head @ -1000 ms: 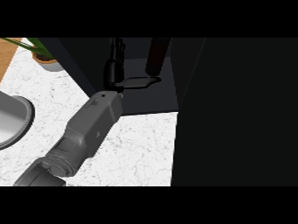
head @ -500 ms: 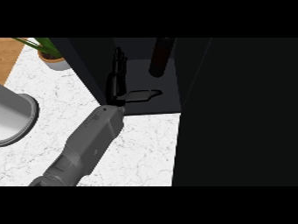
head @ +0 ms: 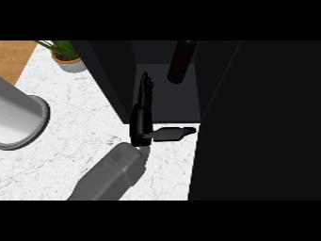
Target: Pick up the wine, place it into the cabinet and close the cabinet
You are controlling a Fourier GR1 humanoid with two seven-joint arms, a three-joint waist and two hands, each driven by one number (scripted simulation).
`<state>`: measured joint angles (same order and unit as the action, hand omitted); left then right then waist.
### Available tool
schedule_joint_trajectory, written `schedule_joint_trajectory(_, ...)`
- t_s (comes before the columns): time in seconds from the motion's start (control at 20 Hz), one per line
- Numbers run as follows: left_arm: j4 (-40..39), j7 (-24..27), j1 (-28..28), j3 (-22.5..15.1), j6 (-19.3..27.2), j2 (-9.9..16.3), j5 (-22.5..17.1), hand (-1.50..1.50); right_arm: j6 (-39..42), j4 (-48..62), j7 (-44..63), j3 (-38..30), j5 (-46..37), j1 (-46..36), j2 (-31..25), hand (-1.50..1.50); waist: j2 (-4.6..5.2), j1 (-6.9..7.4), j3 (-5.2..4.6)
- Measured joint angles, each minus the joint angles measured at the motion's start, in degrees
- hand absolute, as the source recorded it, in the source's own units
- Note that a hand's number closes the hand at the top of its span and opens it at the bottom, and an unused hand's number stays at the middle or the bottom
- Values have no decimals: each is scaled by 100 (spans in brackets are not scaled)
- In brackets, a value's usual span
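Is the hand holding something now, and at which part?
Nothing is held. The left hand is open, fingers straight beside the cabinet door; the wine stands apart inside the cabinet.

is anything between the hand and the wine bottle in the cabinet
Nothing visible. The left hand reaches fingers-first into the open cabinet; the wine bottle stands deeper inside to its right, with only bare cabinet floor between them.

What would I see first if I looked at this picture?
A big black cabinet fills the right side, with a dark wine bottle standing inside near the top. In the middle, the left hand points straight fingers up along the cabinet's left wall. A big grey cylinder stands at the left.
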<state>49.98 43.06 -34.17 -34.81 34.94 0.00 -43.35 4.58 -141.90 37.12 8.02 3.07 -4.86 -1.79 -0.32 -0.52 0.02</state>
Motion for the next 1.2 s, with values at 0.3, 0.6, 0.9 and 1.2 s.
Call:
schedule_joint_trajectory(0.3,1465,-241,972,-498,458,103,458,-150,40,-17,-140,-83,-17,184,-15,-150,4,58,1)
schedule_joint_trajectory(0.6,2881,-654,1816,-783,901,449,862,-150,78,-18,-148,-116,-20,169,-31,-150,8,74,2)
schedule_joint_trajectory(0.9,4064,-923,2607,-1073,1246,735,1300,-150,165,-11,-118,-319,56,131,-100,-150,13,70,0)
schedule_joint_trajectory(1.2,5076,-1160,3125,-1181,1116,1316,1474,-150,356,36,-103,-246,211,244,-65,150,15,65,1)
